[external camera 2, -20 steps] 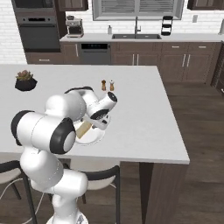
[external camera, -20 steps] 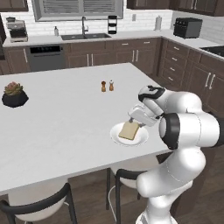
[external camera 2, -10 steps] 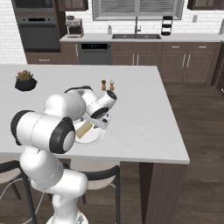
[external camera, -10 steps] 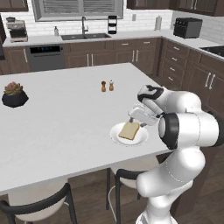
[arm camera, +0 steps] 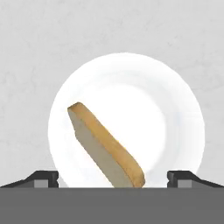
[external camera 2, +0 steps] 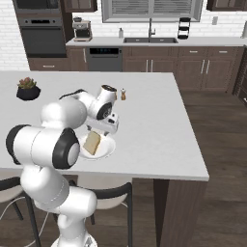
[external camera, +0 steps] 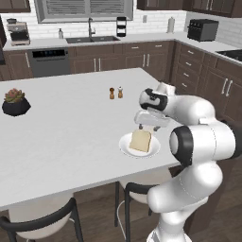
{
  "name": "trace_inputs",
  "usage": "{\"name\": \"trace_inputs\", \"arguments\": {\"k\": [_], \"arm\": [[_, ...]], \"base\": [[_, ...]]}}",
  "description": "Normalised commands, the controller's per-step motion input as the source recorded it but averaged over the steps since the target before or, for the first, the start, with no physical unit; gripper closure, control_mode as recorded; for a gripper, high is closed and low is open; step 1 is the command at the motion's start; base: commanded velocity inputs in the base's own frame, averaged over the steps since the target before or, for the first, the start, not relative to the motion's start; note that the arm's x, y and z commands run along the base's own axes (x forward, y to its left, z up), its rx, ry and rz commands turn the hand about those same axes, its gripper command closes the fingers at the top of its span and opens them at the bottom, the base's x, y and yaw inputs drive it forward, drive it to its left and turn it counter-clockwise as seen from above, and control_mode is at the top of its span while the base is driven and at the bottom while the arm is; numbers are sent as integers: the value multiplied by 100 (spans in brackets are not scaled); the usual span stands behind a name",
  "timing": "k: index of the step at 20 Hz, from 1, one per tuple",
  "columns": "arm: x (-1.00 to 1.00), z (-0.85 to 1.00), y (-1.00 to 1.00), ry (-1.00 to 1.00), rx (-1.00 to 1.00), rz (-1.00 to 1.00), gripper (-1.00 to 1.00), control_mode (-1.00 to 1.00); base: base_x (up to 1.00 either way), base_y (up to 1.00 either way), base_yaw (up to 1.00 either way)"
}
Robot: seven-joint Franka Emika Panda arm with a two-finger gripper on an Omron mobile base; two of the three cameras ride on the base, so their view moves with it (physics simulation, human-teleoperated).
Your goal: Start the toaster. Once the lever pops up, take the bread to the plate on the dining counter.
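The bread (external camera: 141, 140) is a tan slice resting tilted on the white plate (external camera: 124, 144), which sits near the front edge of the dining counter (external camera: 66, 137). My gripper (external camera: 147, 126) hovers just above the plate, open, with nothing between its fingers. In the hand view the bread (arm camera: 105, 146) leans edge-on across the plate (arm camera: 131, 59), and the fingertips (arm camera: 43, 178) stand wide on either side without touching it. From the right base view, the bread (external camera 2: 91, 143) lies on the plate (external camera 2: 110, 147) below the gripper (external camera 2: 100, 131). The dark toaster (external camera: 202, 29) stands on the far back worktop.
Two small shakers (external camera: 116, 92) stand mid-counter beyond the plate. A potted plant (external camera: 14, 101) sits at the counter's left. Stools (external camera: 42, 222) are tucked under the near edge. Sink (external camera 2: 150, 38) and cabinets line the back wall.
The fingers have spread a little wider, away from the bread, which stays on the plate. The arm has lifted and its wrist has turned.
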Motion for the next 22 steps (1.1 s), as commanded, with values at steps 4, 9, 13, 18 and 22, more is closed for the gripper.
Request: {"name": "trace_inputs", "arguments": {"k": [4,9,13,18,22], "arm": [[0,14,0,3,-26,0,-100,-100],[0,19,1,0,-23,0,-100,-100],[-26,23,36,0,-17,0,-100,-100],[-90,15,36,-7,-11,0,-100,-100],[-100,32,6,-25,-4,0,-100,-100]], "base": [[0,0,0],[0,0,0],[0,0,0],[0,0,0],[0,0,0]]}}
